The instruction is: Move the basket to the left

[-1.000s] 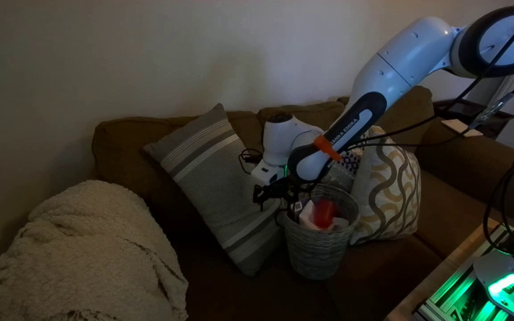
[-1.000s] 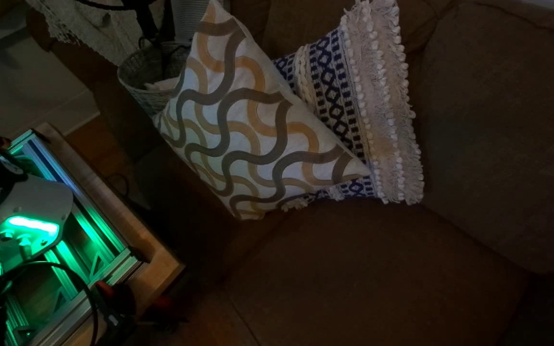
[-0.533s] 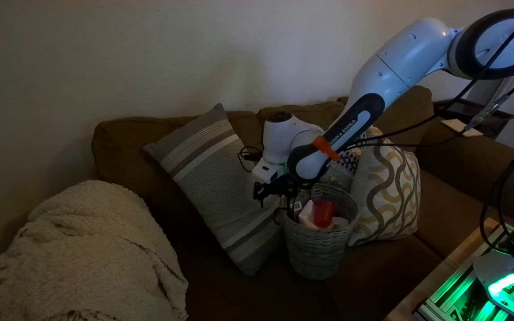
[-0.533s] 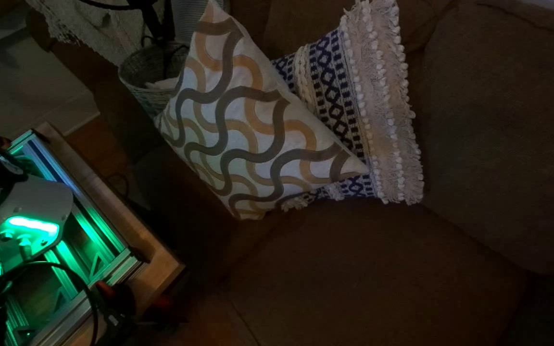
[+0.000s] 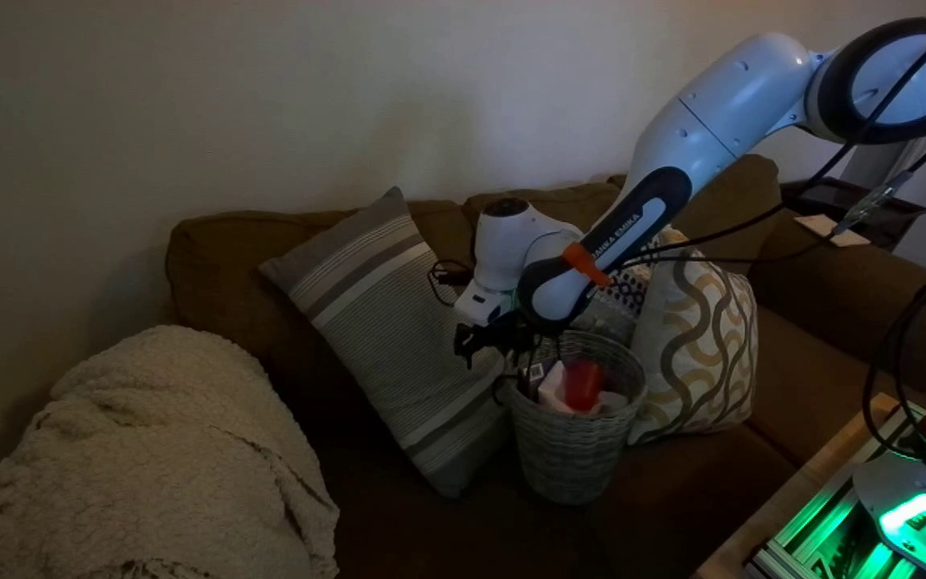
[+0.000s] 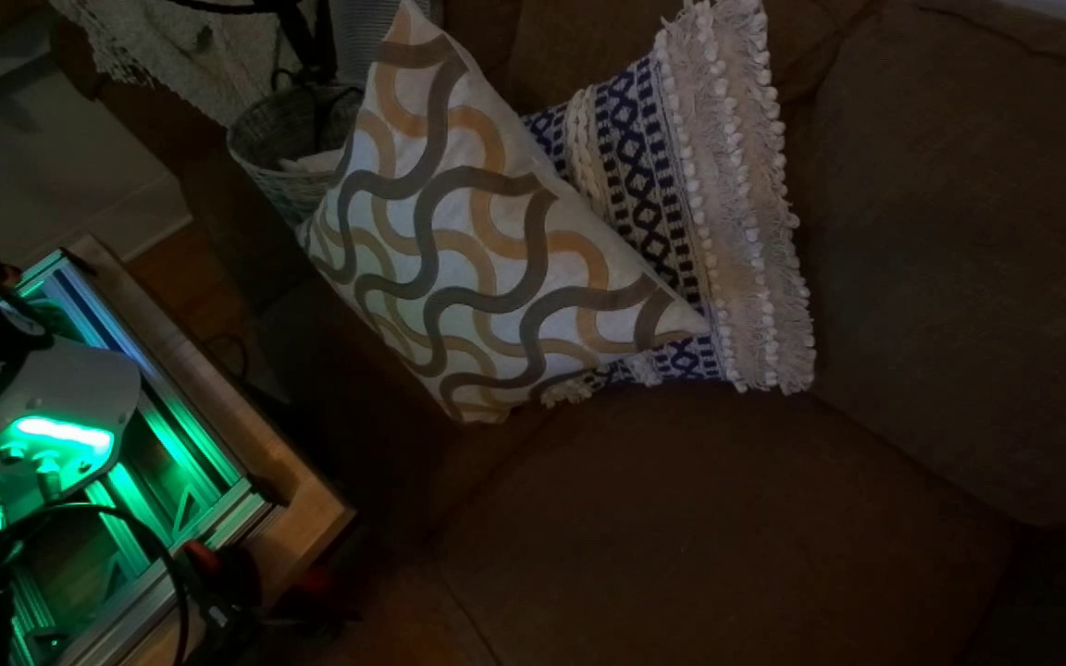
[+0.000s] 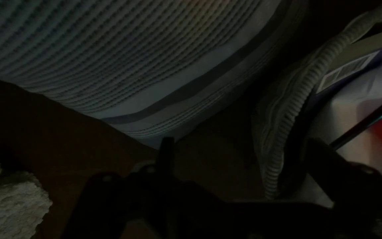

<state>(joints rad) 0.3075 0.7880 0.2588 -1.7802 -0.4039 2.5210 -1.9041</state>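
The pale grey woven basket [image 5: 571, 454] stands upright on the brown sofa, with a red item [image 5: 583, 384] and a light cloth [image 5: 551, 388] at its top. In an exterior view the basket [image 6: 278, 185] is partly hidden by a cushion. My gripper [image 5: 497, 363] is over the basket's rim on the striped-cushion side. In the wrist view the gripper [image 7: 240, 142] is dark and open. The basket's rim [image 7: 285, 124] lies between its fingers, one finger outside and one over the inside. No contact with the rim is visible.
The grey striped cushion [image 5: 399, 338] leans close beside the basket. The patterned white-and-tan cushion [image 5: 700, 354] is on its other side, with a fringed blue-and-white cushion [image 6: 644, 185] behind. A fleecy cream blanket [image 5: 149, 458] covers the sofa's near end. The robot's wooden stand [image 6: 311, 509] is in front.
My gripper has moved slightly sideways over the basket's rim. The basket and cushions have not visibly moved.
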